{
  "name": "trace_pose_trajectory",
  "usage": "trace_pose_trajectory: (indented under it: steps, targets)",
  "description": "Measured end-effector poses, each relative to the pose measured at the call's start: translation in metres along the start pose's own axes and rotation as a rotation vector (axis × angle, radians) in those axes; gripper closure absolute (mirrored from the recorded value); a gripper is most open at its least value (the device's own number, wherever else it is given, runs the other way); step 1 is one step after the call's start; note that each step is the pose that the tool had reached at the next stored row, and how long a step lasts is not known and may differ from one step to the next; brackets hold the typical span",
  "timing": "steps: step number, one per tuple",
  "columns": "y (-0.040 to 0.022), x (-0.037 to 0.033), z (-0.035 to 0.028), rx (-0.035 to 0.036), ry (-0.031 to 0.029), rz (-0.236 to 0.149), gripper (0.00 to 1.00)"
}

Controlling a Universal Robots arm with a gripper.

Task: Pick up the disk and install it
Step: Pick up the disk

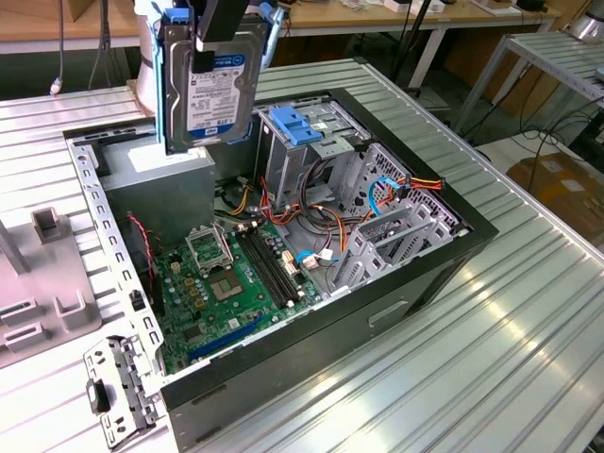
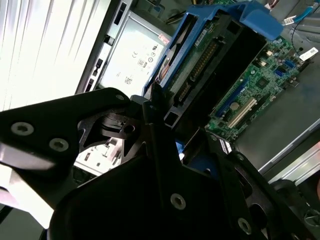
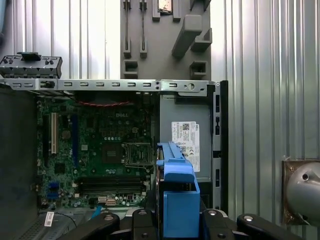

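The gripper (image 1: pixel 219 33), clamped on the disk (image 1: pixel 203 90), holds it on edge above the far corner of the open computer case (image 1: pixel 472 226), over the grey power supply (image 1: pixel 179 184). That orientation probably matches the nearby drive cage (image 1: pixel 311 142).

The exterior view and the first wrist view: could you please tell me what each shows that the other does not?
Exterior view's own: the disk seen from its labelled face, and the blue-topped drive cage. First wrist view's own: the power supply's white label. Shared: the green motherboard, and the disk hanging upright over the open case, gripper shut on it.
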State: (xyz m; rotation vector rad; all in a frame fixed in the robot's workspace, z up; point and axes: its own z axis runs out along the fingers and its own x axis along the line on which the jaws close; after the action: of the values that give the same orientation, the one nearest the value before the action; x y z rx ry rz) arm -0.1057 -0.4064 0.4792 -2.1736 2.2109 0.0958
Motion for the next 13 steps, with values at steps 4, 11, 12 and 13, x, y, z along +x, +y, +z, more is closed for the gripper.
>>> trace_pose_trajectory:
  steps: [4, 11, 12, 13]
  targets:
    - [-0.0021, 0.0027, -0.0002, 0.0, 0.0, 0.0, 0.63]
    - [-0.0069, 0.0084, -0.0006, -0.0001, 0.0, 0.0, 0.63]
    - [-0.0075, 0.0089, -0.0007, -0.0001, 0.0001, 0.0, 0.63]
    - [-0.0081, 0.0095, -0.0006, 0.0, 0.0, 0.0, 0.63]
